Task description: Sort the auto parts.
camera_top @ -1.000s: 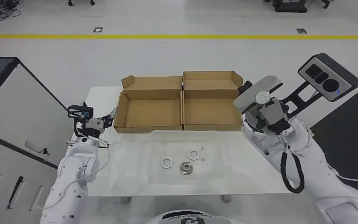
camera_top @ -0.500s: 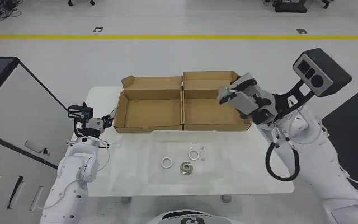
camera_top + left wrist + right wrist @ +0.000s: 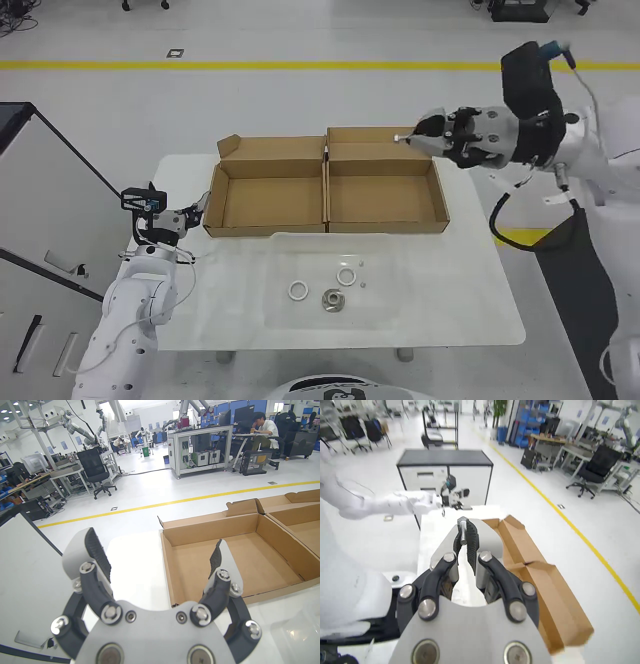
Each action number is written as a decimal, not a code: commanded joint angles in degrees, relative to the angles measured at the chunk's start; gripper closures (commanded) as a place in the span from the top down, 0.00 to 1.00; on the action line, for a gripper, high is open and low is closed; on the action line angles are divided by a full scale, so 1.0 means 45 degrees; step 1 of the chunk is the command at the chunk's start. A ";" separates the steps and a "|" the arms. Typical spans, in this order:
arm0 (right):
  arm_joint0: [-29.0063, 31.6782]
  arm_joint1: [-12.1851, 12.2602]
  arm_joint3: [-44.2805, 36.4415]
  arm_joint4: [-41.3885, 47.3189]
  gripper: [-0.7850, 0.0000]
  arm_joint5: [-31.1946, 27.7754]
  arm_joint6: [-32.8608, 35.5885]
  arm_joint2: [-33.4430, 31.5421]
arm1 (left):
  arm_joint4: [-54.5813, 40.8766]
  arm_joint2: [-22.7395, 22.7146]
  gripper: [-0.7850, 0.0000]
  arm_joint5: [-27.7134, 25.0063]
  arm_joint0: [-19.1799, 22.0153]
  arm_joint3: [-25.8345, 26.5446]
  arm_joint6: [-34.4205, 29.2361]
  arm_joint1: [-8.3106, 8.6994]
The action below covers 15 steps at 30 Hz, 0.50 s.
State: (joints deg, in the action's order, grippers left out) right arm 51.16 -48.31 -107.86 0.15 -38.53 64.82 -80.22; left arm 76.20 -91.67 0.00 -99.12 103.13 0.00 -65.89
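Bolt [image 3: 463, 532] clamped between the pads of the right gripper [image 3: 465, 531], jaws drawn narrow on the thread, hex head poking out past the tips. In the top view that gripper [image 3: 405, 138] sits right of centre in the upper frame, over the far edge of the right box [image 3: 385, 200]. At mid-left, the left gripper [image 3: 156, 550] has its jaws spread wide around nothing, just beside the left box [image 3: 268, 200]. Lower centre on the table [image 3: 450, 290]: a white ring [image 3: 298, 291], a second white ring [image 3: 347, 276] and a metal piece [image 3: 332, 299].
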 commanded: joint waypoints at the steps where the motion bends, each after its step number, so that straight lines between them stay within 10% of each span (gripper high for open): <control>1: -0.1002 -0.0040 0.0549 -0.1040 0.00 0.0212 0.0418 0.0854 | 0.0000 0.0000 1.00 0.0000 0.0000 0.0000 0.0000 0.0000; 15: -0.5416 -0.0376 0.4610 -0.6597 0.00 -0.0166 0.0041 0.7413 | 0.0000 0.0000 1.00 0.0000 0.0000 0.0000 0.0000 0.0000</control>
State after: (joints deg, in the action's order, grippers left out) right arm 27.53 -49.89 -88.60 -28.66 -38.97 65.32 -48.71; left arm 76.20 -91.67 0.00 -99.12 103.13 0.00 -65.89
